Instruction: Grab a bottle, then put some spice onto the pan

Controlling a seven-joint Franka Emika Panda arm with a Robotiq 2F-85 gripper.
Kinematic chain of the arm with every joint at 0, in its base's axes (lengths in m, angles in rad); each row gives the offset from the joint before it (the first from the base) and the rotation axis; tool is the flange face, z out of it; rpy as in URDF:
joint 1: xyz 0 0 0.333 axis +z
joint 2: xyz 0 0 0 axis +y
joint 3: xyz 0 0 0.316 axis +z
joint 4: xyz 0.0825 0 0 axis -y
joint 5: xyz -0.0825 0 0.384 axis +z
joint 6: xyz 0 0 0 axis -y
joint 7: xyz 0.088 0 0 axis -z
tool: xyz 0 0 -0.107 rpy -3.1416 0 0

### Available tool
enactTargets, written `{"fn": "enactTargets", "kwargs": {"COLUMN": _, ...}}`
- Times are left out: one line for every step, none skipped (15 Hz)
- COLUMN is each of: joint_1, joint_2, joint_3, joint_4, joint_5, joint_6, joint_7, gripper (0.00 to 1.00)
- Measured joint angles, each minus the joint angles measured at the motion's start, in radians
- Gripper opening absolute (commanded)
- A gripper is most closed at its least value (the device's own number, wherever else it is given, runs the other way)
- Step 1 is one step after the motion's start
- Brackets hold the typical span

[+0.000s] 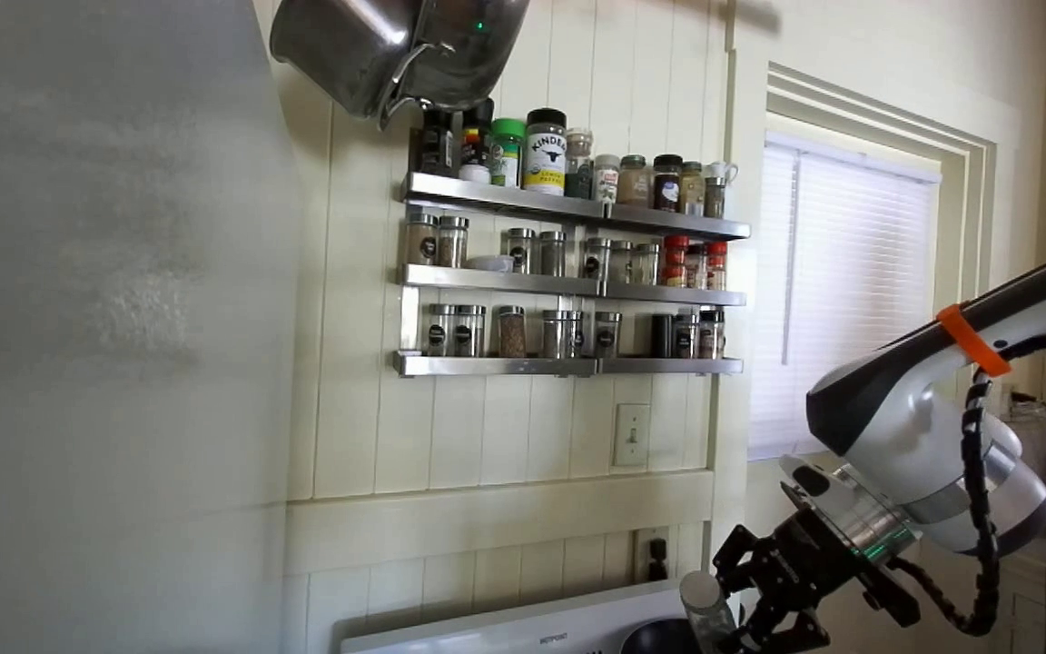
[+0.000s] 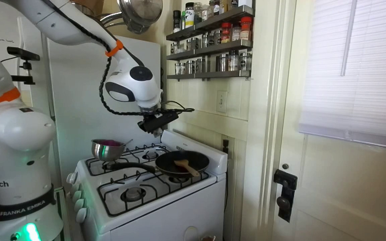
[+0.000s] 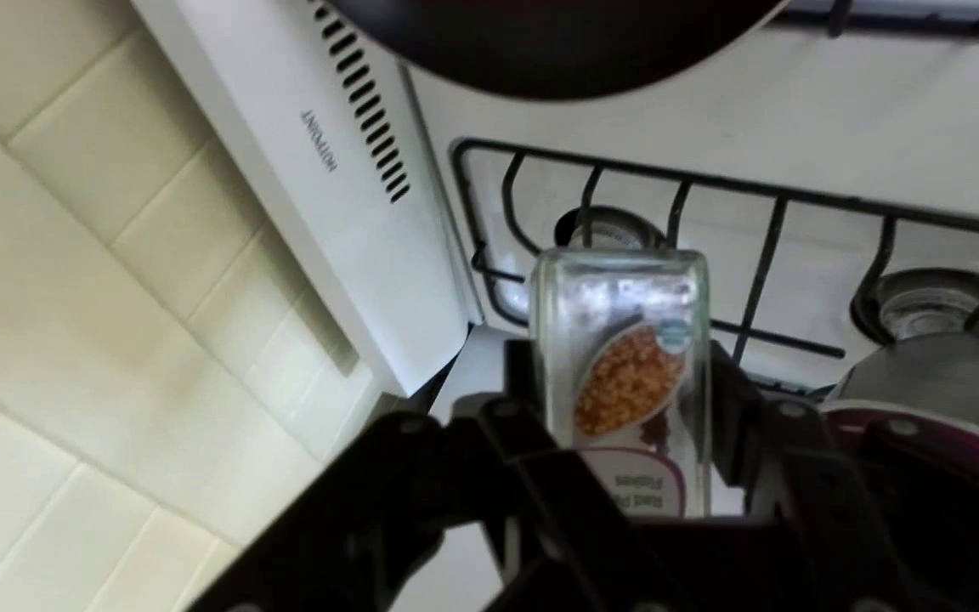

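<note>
Got it: pinching the bottle (image 3: pixel 623 378) in the claw (image 3: pixel 632 395)! Seemingly yet to season the pan (image 3: pixel 566 49), twelve o'clock in the wrist view.

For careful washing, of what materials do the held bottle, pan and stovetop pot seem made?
Bottle: glossy glass or plastic; transparent walls, bright highlights.
Pan: probably coated metal, satin; smooth, black surface.
Pot: likely polished steel; silvery, with bright reflections.

Clear bottle (image 3: pixel 623 399) with orange-speckled label (image 3: pixel 628 382), black fingers (image 3: pixel 740 416), black pan (image 2: pixel 169 160), white stove (image 2: pixel 173 204), orange-banded white arm (image 2: pixel 62 31)
</note>
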Motion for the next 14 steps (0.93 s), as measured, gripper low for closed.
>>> {"fn": "enactTargets", "kwargs": {"joint_1": -0.015, "joint_2": 0.025, "joint_3": 0.013, "joint_4": -0.001, "joint_5": -0.054, "joint_6": 0.002, "joint_7": 0.05, "gripper": 0.23}}
{"fn": "enactTargets", "kwargs": {"joint_1": -0.028, "joint_2": 0.051, "joint_3": 0.031, "joint_4": -0.001, "joint_5": -0.107, "joint_6": 0.007, "joint_7": 0.101, "gripper": 0.23}}
{"fn": "enactTargets", "kwargs": {"joint_1": -0.053, "joint_2": 0.078, "joint_3": 0.063, "joint_4": 0.0, "joint_5": -0.153, "joint_6": 0.009, "joint_7": 0.15, "gripper": 0.23}}
{"fn": "enactTargets", "kwargs": {"joint_1": -0.088, "joint_2": 0.105, "joint_3": 0.105, "joint_4": 0.0, "joint_5": -0.209, "joint_6": 0.009, "joint_7": 0.2, "gripper": 0.23}}
{"fn": "enactTargets", "kwargs": {"joint_1": -0.116, "joint_2": 0.13, "joint_3": 0.14, "joint_4": 0.001, "joint_5": -0.277, "joint_6": 0.007, "joint_7": 0.252, "gripper": 0.23}}
{"fn": "enactTargets", "kwargs": {"joint_1": -0.135, "joint_2": 0.152, "joint_3": 0.164, "joint_4": 0.003, "joint_5": -0.355, "joint_6": 0.003, "joint_7": 0.304, "gripper": 0.23}}
{"fn": "enactTargets", "kwargs": {"joint_1": -0.148, "joint_2": 0.171, "joint_3": 0.182, "joint_4": 0.006, "joint_5": -0.43, "joint_6": -0.006, "joint_7": 0.349, "gripper": 0.23}}
{"fn": "enactTargets", "kwargs": {"joint_1": -0.157, "joint_2": 0.185, "joint_3": 0.192, "joint_4": 0.011, "joint_5": -0.489, "joint_6": -0.022, "joint_7": 0.375, "gripper": 0.23}}
{"fn": "enactTargets", "kwargs": {"joint_1": -0.159, "joint_2": 0.192, "joint_3": 0.197, "joint_4": 0.016, "joint_5": -0.527, "joint_6": -0.038, "joint_7": 0.38, "gripper": 0.23}}
{"fn": "enactTargets", "kwargs": {"joint_1": -0.157, "joint_2": 0.196, "joint_3": 0.199, "joint_4": 0.023, "joint_5": -0.549, "joint_6": -0.056, "joint_7": 0.373, "gripper": 0.23}}
{"fn": "enactTargets", "kwargs": {"joint_1": -0.154, "joint_2": 0.196, "joint_3": 0.199, "joint_4": 0.031, "joint_5": -0.559, "joint_6": -0.071, "joint_7": 0.355, "gripper": 0.23}}
{"fn": "enactTargets", "kwargs": {"joint_1": -0.151, "joint_2": 0.196, "joint_3": 0.199, "joint_4": 0.038, "joint_5": -0.56, "joint_6": -0.081, "joint_7": 0.328, "gripper": 0.23}}
{"fn": "enactTargets", "kwargs": {"joint_1": -0.148, "joint_2": 0.195, "joint_3": 0.199, "joint_4": 0.045, "joint_5": -0.56, "joint_6": -0.092, "joint_7": 0.296, "gripper": 0.23}}
{"fn": "enactTargets", "kwargs": {"joint_1": -0.145, "joint_2": 0.195, "joint_3": 0.198, "joint_4": 0.054, "joint_5": -0.56, "joint_6": -0.104, "joint_7": 0.275, "gripper": 0.48}}
